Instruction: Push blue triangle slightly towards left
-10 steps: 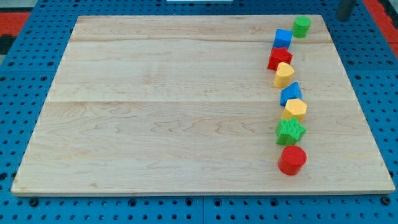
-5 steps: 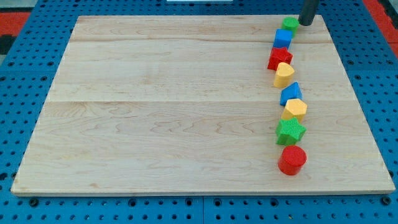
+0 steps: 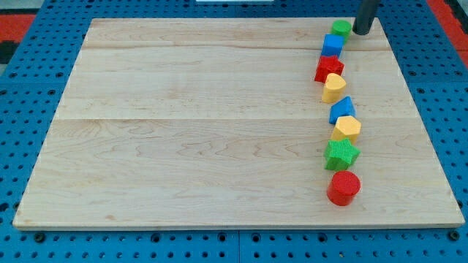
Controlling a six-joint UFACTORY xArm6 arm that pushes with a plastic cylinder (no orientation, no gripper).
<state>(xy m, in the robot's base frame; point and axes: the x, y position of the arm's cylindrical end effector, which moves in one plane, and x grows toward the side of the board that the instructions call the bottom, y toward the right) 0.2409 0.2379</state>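
The blue triangle [image 3: 341, 109] sits at the right middle of the board [image 3: 183, 131], touching the yellow block [image 3: 347, 128] below it. It looks small, light, hard and easy to slide. Push its right side. My tip [image 3: 361, 31], top right, has no claw.

No readable text — no labels, numbers, signs.

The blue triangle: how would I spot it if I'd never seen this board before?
Look at the wooden board and the column of coloured blocks down the view's right side. The blue triangle sits mid-column, between the yellow heart above and the yellow hexagon below. The other blue block, the blue cube, sits higher, near my tip.
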